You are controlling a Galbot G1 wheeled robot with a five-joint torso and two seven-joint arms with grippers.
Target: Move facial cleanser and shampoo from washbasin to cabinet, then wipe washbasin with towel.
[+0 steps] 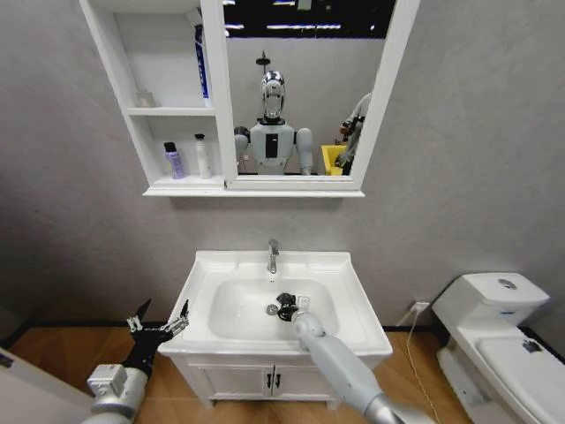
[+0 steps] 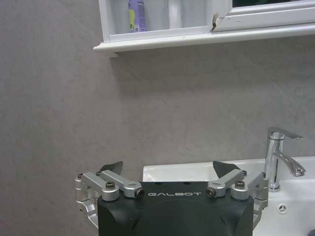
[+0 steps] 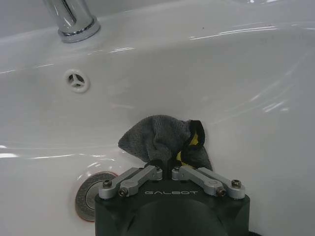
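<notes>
So both bottles look like they're already up in the white wall-hung cabinet [image 1: 159,106] with its narrow shelves: a small purple bottle [image 1: 174,161] and a slim white bottle with a dark cap [image 1: 203,156] stand on the bottom shelf, so I'd say we're in the wiping part now.

The right gripper [image 3: 166,167] is down inside the oval bowl of the white ceramic washbasin [image 1: 353,305], jaws pinched tight on the small grey-black soft towel [image 3: 162,140]. The towel bunches out straight ahead of the jaws, pressed on the bowl floor just beside the round metal drain [image 3: 89,194], with the chrome tap [image 1: 273,255] at the back edge beyond it. Unwiped bowl lies all around, so sweeping is the right arm's job.

The left gripper [image 1: 159,329] hangs off the front left corner of the washbasin, jaws spread wide and empty.
</notes>
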